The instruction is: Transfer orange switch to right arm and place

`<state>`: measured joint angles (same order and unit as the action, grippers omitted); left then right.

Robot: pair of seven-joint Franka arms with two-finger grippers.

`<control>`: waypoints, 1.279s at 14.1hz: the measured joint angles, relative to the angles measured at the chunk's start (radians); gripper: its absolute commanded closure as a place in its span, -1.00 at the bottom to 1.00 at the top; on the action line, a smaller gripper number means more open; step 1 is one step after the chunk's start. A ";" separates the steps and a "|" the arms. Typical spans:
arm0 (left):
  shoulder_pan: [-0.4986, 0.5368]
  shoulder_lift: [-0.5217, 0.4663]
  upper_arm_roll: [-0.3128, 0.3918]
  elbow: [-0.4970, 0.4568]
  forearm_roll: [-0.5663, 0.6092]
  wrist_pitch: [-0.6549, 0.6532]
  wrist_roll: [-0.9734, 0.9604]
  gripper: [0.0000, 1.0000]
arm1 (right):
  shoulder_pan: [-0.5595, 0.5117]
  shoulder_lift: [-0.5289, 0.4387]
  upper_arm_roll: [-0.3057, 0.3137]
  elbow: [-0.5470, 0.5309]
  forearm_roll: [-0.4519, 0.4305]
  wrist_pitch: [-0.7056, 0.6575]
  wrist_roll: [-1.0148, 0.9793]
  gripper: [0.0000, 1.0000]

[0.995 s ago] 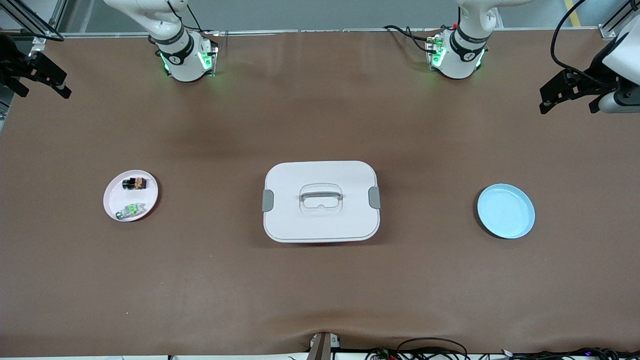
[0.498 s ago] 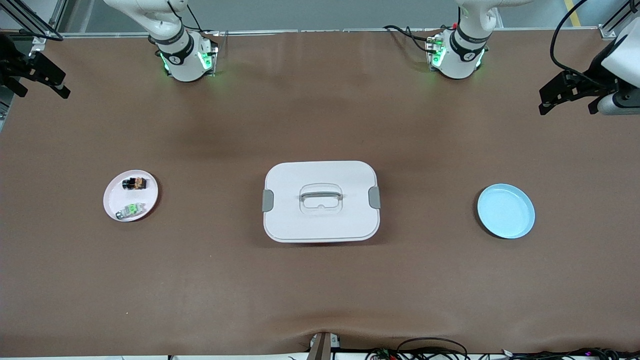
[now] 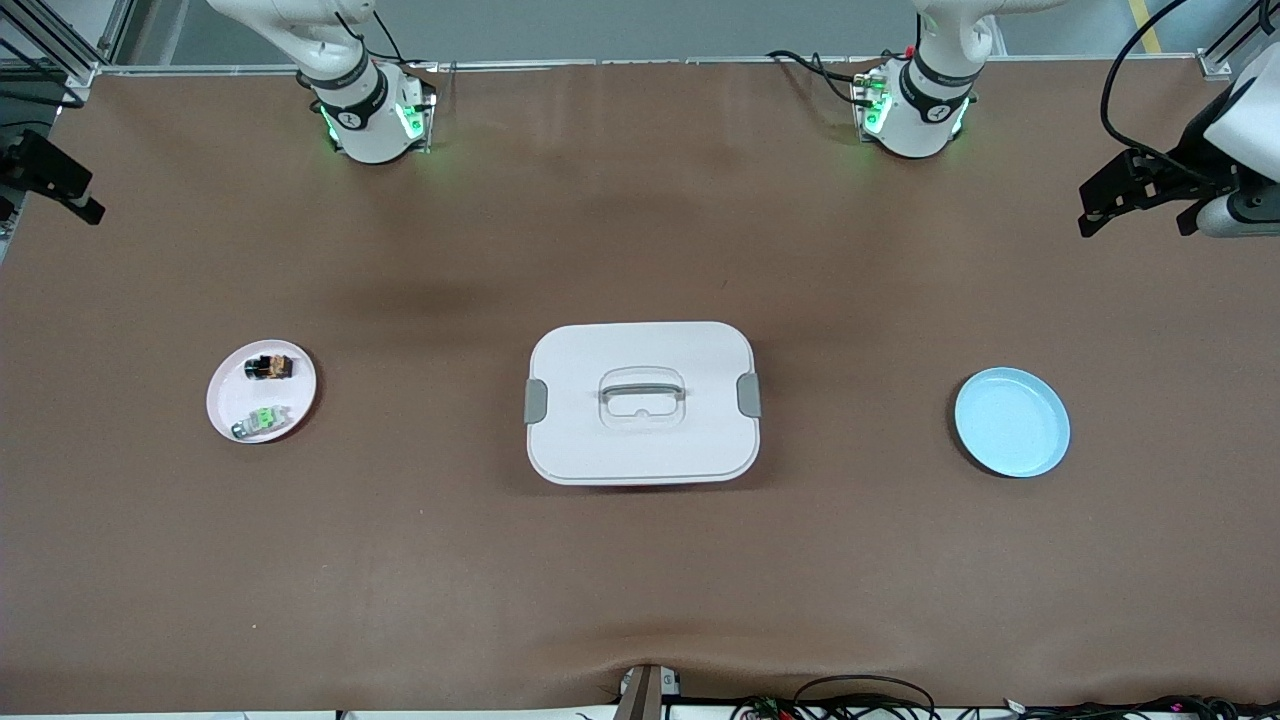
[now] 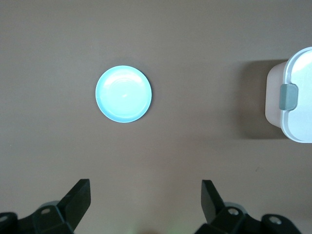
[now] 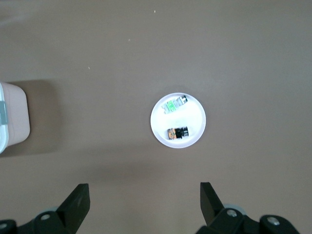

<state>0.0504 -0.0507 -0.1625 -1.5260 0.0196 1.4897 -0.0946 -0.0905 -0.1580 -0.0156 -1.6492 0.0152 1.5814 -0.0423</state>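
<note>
We see the orange switch (image 3: 269, 367) lying on the pink plate (image 3: 228, 387) beside a green-centred part (image 3: 262, 421), toward the right arm's end of the table. Both the left gripper (image 4: 145, 201) and the right gripper (image 5: 145, 202) hang high, jaws spread, grasping nothing.

Bright, even overhead light washes the brown bench (image 3: 400, 560), leaving soft blurred shadows near the bases, a dark shadow beside the white box (image 4: 292, 95), mild glare on the blue plate (image 4: 123, 93), all 3 views sharp.
</note>
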 measured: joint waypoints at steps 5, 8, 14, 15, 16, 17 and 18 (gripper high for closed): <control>0.000 0.001 0.000 -0.004 0.000 0.001 0.000 -1.00 | 0.001 0.066 0.000 0.083 0.000 -0.071 0.000 -1.00; 0.001 0.001 0.002 -0.010 0.000 0.010 0.000 -1.00 | 0.002 0.134 0.000 0.164 0.000 -0.174 0.000 -1.00; 0.001 0.001 0.004 -0.021 0.000 0.057 0.000 -1.00 | 0.001 0.196 -0.002 0.240 0.000 -0.181 0.001 -1.00; 0.001 0.000 0.004 -0.029 0.000 0.067 0.000 -1.00 | 0.001 0.196 -0.003 0.244 0.000 -0.171 0.001 -1.00; 0.001 -0.001 0.004 -0.038 0.000 0.078 0.000 -1.00 | 0.001 0.196 -0.003 0.245 0.000 -0.148 0.001 -1.00; 0.001 -0.003 0.004 -0.046 0.000 0.085 0.000 -1.00 | 0.001 0.196 -0.004 0.245 0.001 -0.116 0.001 -1.00; 0.001 -0.005 0.004 -0.051 0.000 0.088 0.000 -1.00 | 0.001 0.196 -0.004 0.245 0.001 -0.095 0.001 -1.00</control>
<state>0.0516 -0.0556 -0.1585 -1.5770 0.0196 1.5773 -0.0946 -0.0893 0.0378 -0.0198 -1.4046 0.0163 1.4866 -0.0416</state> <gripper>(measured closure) 0.000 0.000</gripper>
